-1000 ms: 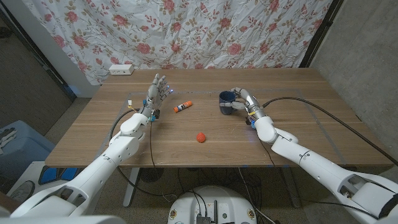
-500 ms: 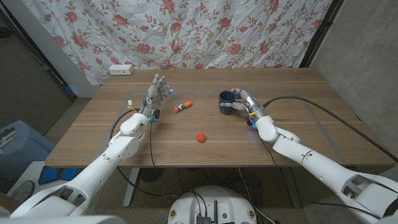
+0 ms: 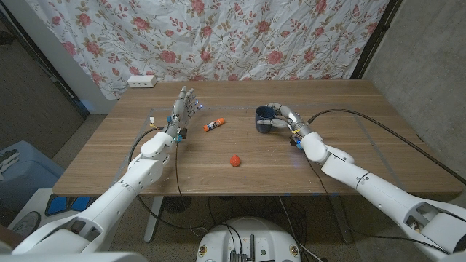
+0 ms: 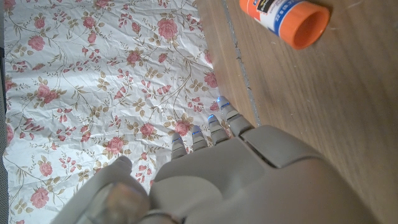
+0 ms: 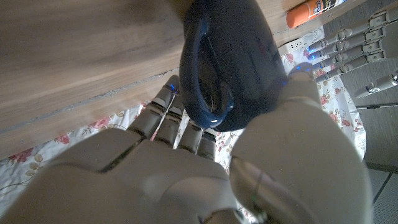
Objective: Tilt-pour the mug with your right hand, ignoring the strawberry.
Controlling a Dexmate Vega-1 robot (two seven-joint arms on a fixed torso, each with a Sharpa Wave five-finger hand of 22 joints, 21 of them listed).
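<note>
The dark blue mug (image 3: 264, 116) sits on the tabletop (image 3: 364, 124) toward its right side, and it looks hard, smooth and a bit slippery, so holding it by the handle and side seems best. The right robot hand (image 3: 282, 118) is opening around it. The right wrist view shows fingers (image 5: 166, 109) outside the handle, which the head view cannot, while the head view shows the strawberry (image 3: 235, 161) lying apart and the left robot hand (image 3: 180, 109) open, holding nothing.
</note>
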